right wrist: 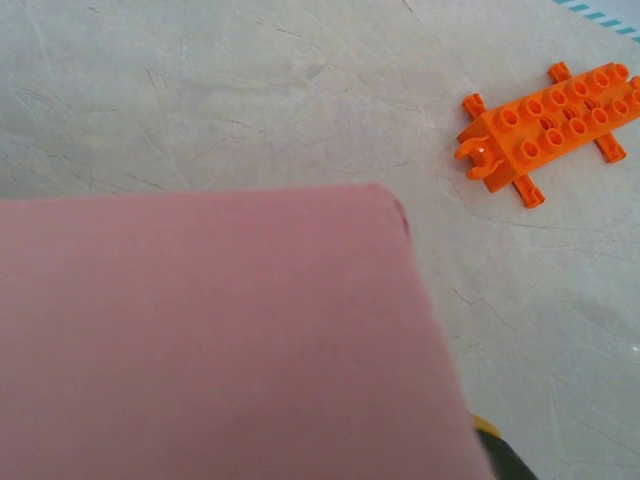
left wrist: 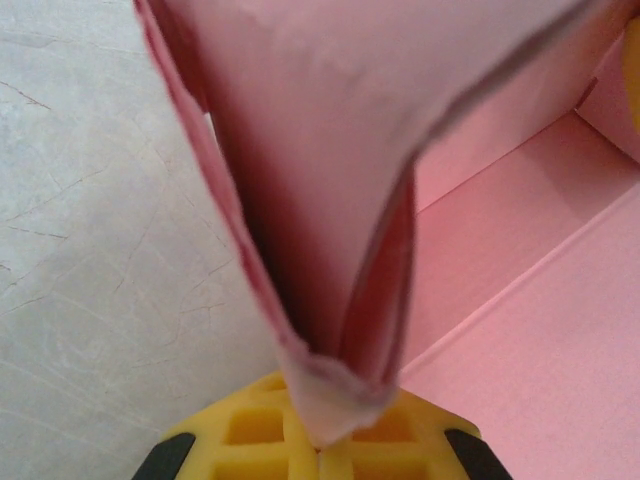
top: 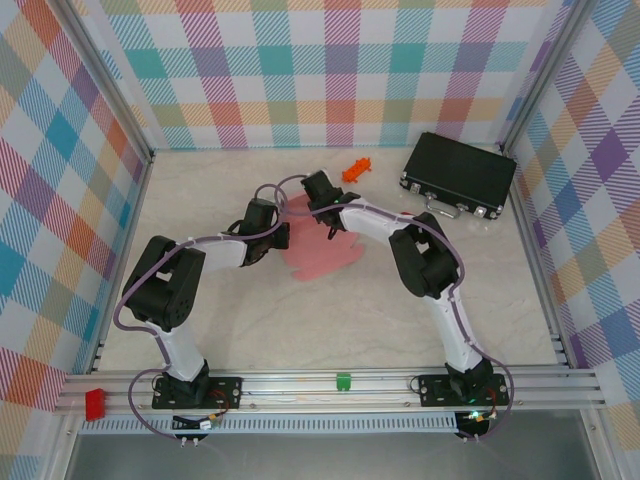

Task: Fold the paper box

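Note:
The pink paper box (top: 322,255) lies partly folded on the table between the two arms. My left gripper (top: 279,238) is at its left edge. In the left wrist view its yellow jaws (left wrist: 322,452) are shut on a doubled pink flap (left wrist: 330,200) that rises above them, with flat pink panels (left wrist: 540,330) to the right. My right gripper (top: 328,222) is at the box's far edge. In the right wrist view a pink panel (right wrist: 210,340) covers the jaws, leaving just a yellow finger edge (right wrist: 484,427) showing.
An orange toy brick (top: 356,168) (right wrist: 545,125) lies just beyond the box. A black hard case (top: 460,172) sits at the back right. A small red object (top: 96,403) rests on the front rail at the left. Checked walls enclose the table.

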Controlling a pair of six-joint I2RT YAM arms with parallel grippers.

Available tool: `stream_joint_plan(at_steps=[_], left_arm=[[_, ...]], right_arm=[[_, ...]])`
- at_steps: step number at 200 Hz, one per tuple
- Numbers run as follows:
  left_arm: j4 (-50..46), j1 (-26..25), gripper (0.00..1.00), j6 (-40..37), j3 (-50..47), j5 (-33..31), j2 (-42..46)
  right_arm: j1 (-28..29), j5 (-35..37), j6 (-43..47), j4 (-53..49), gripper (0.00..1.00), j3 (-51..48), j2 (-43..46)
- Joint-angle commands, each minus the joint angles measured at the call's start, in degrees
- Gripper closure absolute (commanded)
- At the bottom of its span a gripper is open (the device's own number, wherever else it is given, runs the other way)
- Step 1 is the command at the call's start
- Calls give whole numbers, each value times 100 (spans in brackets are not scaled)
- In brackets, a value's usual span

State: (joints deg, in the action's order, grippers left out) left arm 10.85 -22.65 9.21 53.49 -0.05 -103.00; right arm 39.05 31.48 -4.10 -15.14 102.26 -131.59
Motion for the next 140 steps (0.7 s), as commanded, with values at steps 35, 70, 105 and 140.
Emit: stream_joint_plan(at_steps=[35, 70, 105, 140], left_arm=[[60, -90, 98, -78, 152, 133, 96], [38, -90, 98, -86, 170, 103, 89], [27, -93, 98, -86, 170, 62, 84], [13, -96, 98, -95, 170, 58, 87]], right_arm=[[42, 171, 31, -537, 87, 142, -239], [41, 37, 187, -407, 79, -70, -42], [41, -193, 292, -301, 71, -304, 173], [33, -354, 315, -283, 61, -415, 286]])
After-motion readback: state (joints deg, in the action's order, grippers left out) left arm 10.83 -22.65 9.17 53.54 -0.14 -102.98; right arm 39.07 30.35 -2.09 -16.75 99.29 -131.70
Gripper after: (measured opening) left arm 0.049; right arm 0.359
